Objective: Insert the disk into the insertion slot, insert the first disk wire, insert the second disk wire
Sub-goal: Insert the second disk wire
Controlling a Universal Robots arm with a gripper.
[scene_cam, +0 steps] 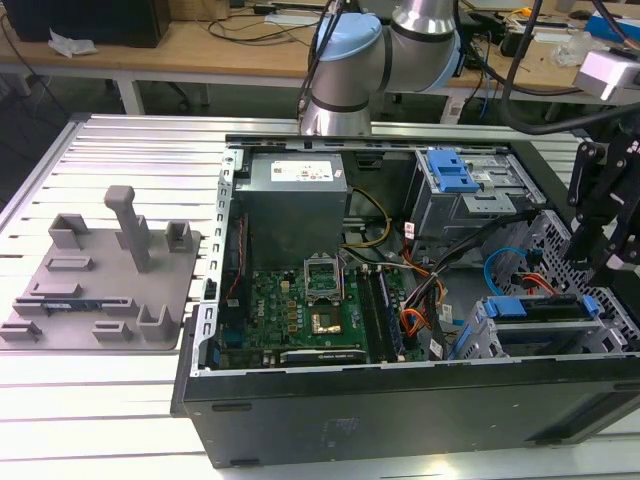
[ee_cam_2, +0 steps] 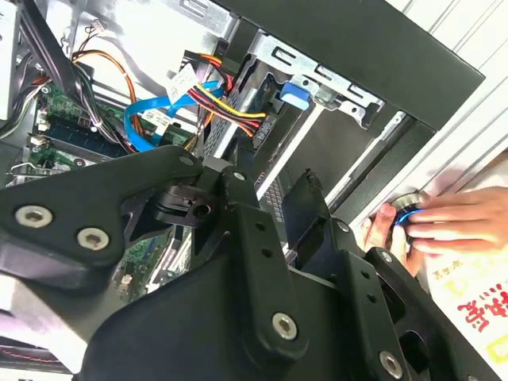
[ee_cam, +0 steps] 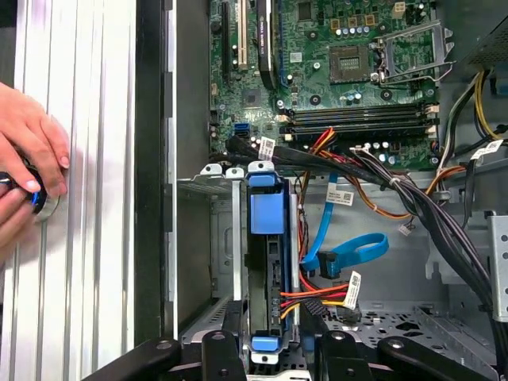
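gripper [ee_cam_2: 274, 189]: released, the jaws stand apart and hold nothing; perforated metal shows through the gap in the second wrist view.
gripper's place: at the exterior view's right, hanging above the low drive cage near the front corner of the computer case [scene_cam: 400, 410].
disk [ee_cam: 266, 213]: lies in the insertion slot, right below the gripper. Its blue frame shows at both ends in the first wrist view.
insertion slot [scene_cam: 480, 335]: the low bay of perforated light-grey sheet metal, filled by the disk.
wire bundle [ee_cam: 317, 295]: red, yellow and black strands reach the side of the disk; whether they are plugged in cannot be told.
blue cable [ee_cam: 349, 250]: a flat loop just beside the disk, and its end is hard to make out.
taller cage [scene_cam: 450, 175]: stands behind the low cage and carries a blue latch.
motherboard [scene_cam: 310, 310]: flat on the case floor, with the grey power supply [scene_cam: 295, 190] behind it.
person's hand [ee_cam: 28, 171]: outside the case wall, fingertips on a round metal knob [ee_cam_2: 405, 208] with a blue ring.
slotted table [scene_cam: 120, 150]: bears the case and, close beside it at the exterior view's left, a grey fixture plate [scene_cam: 100, 290].
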